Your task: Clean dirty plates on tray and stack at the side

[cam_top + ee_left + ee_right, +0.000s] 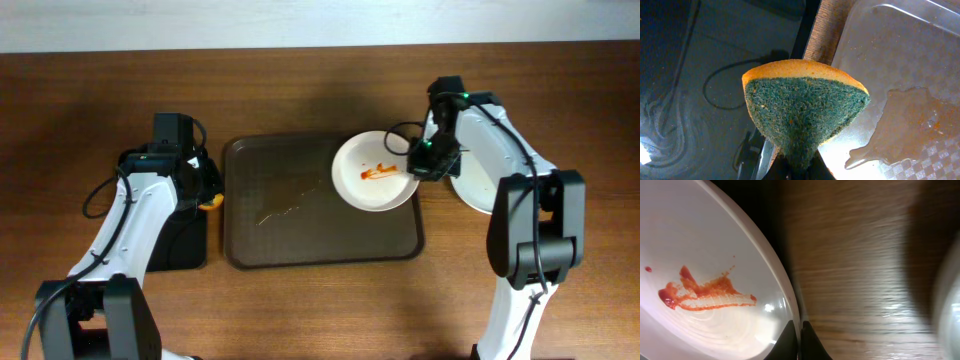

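Right hand (424, 164) pinches smeared plate (375, 192) at right edge of tray (300, 240).

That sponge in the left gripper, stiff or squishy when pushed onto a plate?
Probably squishy: the sponge is pinched into a wedge by the left gripper, so it should flatten under pressure. Its green scouring face looks rough, so likely grippy, not slippery.

1. The tray (300, 240) lies mid-table, with a smaller tray (185, 245) just beside it at 9 o'clock.
2. One plate (372, 185) sits over the tray's 2 o'clock corner, jutting past the rim.
3. The right gripper (428, 165) pinches that plate's 3 o'clock edge.
4. A second plate (472, 195) lies on the table at the tray's 3 o'clock.
5. A sponge (208, 203) hangs at the tray's 9 o'clock edge.
6. A puddle (290, 205) lies near the tray's centre.
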Tool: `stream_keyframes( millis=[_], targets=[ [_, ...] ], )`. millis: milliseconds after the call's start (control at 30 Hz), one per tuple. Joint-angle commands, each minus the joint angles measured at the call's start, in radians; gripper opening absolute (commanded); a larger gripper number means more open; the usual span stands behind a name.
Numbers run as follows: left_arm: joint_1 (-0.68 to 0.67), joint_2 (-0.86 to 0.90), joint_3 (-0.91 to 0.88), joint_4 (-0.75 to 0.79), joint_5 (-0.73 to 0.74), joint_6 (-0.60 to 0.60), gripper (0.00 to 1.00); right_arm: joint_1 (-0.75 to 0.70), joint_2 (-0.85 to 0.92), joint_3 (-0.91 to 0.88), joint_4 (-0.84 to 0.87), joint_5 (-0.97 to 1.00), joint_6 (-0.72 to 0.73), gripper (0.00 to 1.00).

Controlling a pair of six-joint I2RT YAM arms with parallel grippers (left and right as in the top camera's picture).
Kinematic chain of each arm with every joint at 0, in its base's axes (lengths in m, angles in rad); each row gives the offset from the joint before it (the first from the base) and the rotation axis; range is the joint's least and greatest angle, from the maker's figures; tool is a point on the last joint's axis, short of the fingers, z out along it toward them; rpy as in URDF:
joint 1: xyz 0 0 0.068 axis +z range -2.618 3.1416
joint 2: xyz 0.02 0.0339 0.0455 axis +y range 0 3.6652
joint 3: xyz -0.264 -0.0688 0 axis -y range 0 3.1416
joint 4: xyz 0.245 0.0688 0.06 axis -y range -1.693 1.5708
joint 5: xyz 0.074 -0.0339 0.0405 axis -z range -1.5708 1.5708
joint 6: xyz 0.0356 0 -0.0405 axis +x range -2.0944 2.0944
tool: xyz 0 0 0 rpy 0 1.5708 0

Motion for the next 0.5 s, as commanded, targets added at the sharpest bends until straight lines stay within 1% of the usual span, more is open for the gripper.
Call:
stream_keyframes(
  millis=[0,300,467],
  targets=[
    [0.005,-0.013,0.012,-0.001,-0.007,0.005,0.0,0.047,-0.002,-0.003,-0.002,-0.078,-0.001,0.04],
    [0.005,-0.013,0.012,-0.001,-0.003,0.005,0.0,0.177,-0.013,-0.003,0.032,-0.092,0.122,0.04],
    [0.0,-0.011,0.012,0.01,0.098,0.005,0.0,0.276,-0.003,-0.005,0.067,-0.089,0.216,0.04]
  ],
)
